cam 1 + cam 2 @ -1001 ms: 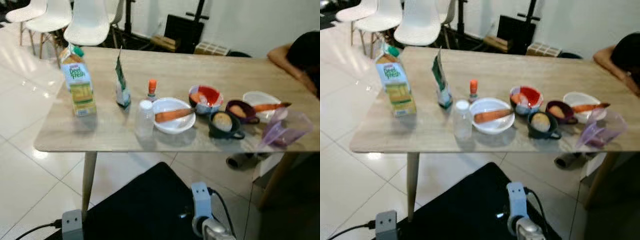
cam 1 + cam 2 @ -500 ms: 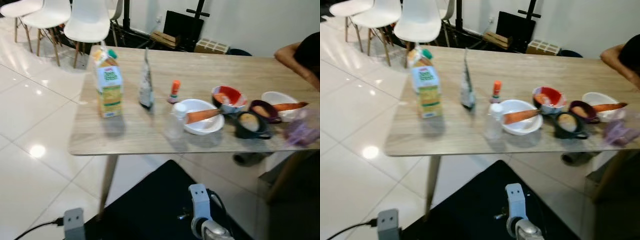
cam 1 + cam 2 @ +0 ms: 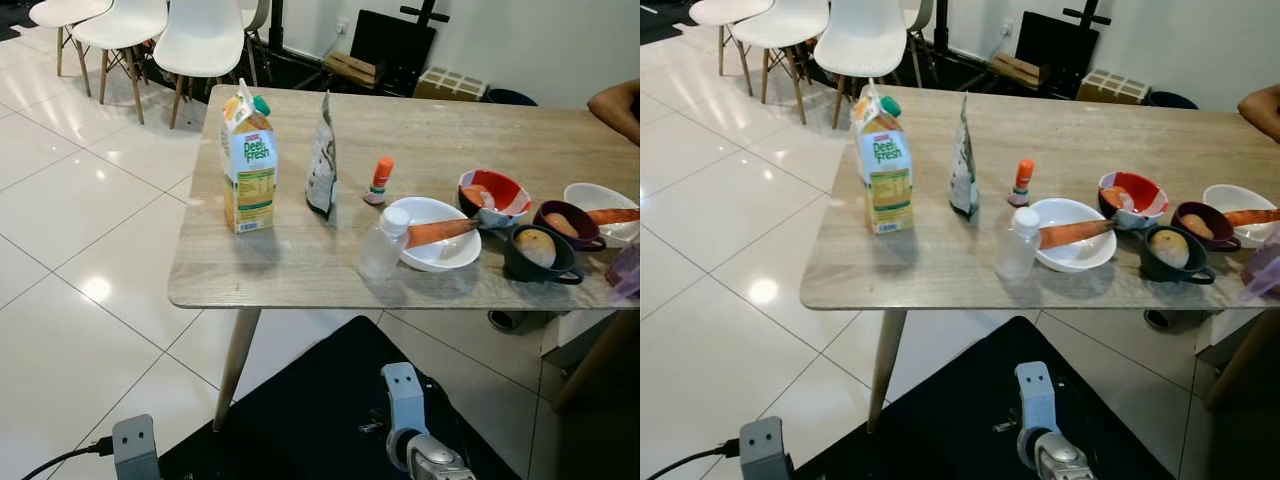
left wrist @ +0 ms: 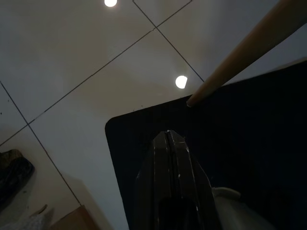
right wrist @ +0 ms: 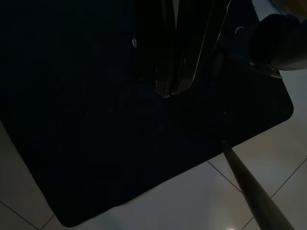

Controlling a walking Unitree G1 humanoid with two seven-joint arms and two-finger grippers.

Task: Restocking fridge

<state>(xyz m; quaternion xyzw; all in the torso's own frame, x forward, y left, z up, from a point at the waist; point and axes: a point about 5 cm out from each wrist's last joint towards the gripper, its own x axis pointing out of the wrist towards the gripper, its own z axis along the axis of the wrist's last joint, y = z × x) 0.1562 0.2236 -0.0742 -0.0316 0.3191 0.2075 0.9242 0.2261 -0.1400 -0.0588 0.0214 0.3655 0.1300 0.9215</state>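
Observation:
A wooden table (image 3: 300,260) stands before me. On it are a juice carton (image 3: 249,160) at the left, a dark pouch (image 3: 321,158), a small orange-capped bottle (image 3: 380,181), a clear plastic bottle (image 3: 385,242), a white bowl (image 3: 452,255) with a carrot (image 3: 441,231) across it, a red bowl (image 3: 494,193), a dark cup holding a potato (image 3: 537,250), a maroon bowl (image 3: 566,222) and another white bowl (image 3: 600,200). Both arms hang low. My left gripper (image 4: 168,135) is shut above a black mat. My right gripper (image 5: 169,91) is shut over the same mat.
White chairs (image 3: 200,40) stand beyond the table's far left corner. A person's arm (image 3: 618,100) rests at the far right edge. A black mat (image 3: 300,410) lies on the white tiled floor under the near edge, beside a table leg (image 3: 236,365).
The camera has swung left, so the table and its items sit further right in the picture. Nothing on the table has moved. Both arms hang as before.

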